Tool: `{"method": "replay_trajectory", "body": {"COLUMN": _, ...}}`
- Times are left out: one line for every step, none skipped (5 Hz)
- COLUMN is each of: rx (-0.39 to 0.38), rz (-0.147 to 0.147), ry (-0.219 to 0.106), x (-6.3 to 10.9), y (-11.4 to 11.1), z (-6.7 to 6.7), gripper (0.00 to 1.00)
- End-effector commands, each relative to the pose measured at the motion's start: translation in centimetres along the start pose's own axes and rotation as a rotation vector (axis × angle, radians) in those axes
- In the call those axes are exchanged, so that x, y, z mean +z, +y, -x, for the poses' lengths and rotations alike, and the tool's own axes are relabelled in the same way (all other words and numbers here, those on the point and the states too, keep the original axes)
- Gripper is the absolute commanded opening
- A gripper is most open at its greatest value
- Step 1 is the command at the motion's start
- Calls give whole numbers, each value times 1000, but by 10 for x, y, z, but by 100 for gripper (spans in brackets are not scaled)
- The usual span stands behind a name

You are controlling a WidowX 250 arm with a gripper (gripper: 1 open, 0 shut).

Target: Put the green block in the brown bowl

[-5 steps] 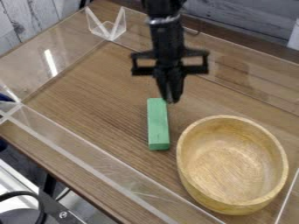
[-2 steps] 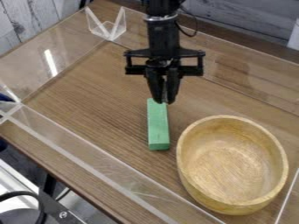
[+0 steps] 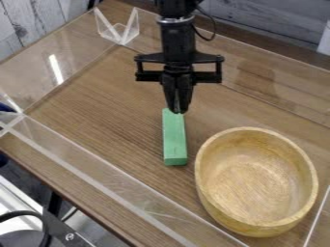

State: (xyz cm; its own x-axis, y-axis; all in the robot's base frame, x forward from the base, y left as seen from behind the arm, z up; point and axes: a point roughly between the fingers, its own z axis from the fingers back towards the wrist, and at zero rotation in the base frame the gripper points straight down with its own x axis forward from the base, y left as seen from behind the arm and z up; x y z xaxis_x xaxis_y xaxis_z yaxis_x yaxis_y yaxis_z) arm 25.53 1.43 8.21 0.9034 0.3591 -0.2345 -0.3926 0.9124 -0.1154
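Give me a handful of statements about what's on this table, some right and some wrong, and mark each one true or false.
1. The green block lies on the wooden table, outside the brown bowl. True.
2. The bowl is turned upside down. False: its open side faces up.
3. The block is wider across than the bowl. False: the bowl is far wider.
4. The robot arm reaches in from the far side of the table, at the top of the picture. True.
5. The bowl is filled with red blocks. False: nothing can be seen inside it.
6. The block is a long, narrow bar. True.
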Motion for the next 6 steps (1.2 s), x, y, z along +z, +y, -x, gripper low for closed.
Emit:
{"method": "replay_trajectory", "body": {"rx": 2, "rz": 32, "ry": -94, "x": 25, "y": -5, "z": -6, "gripper": 0}}
{"method": "replay_trajectory", "body": {"rx": 20, "rz": 49, "ry": -114, "x": 29, "y": -6, "z": -9, "gripper": 0}}
{"method": "replay_trajectory", "body": {"rx": 19, "rz": 68, "ry": -114, "x": 35, "y": -9, "z": -12, "gripper": 0}}
{"method": "replay_trajectory", "body": {"rx": 40, "rz": 71, "ry": -114, "x": 31, "y": -5, "z": -15, "gripper": 100}}
{"method": "replay_trajectory", "body": {"rx": 42, "rz": 62, "ry": -118, "x": 19, "y": 1, "z": -14, "gripper": 100}}
{"method": "replay_trajectory", "body": {"rx": 42, "rz": 53, "ry": -124, "x": 5, "y": 7, "z": -14, "gripper": 100}}
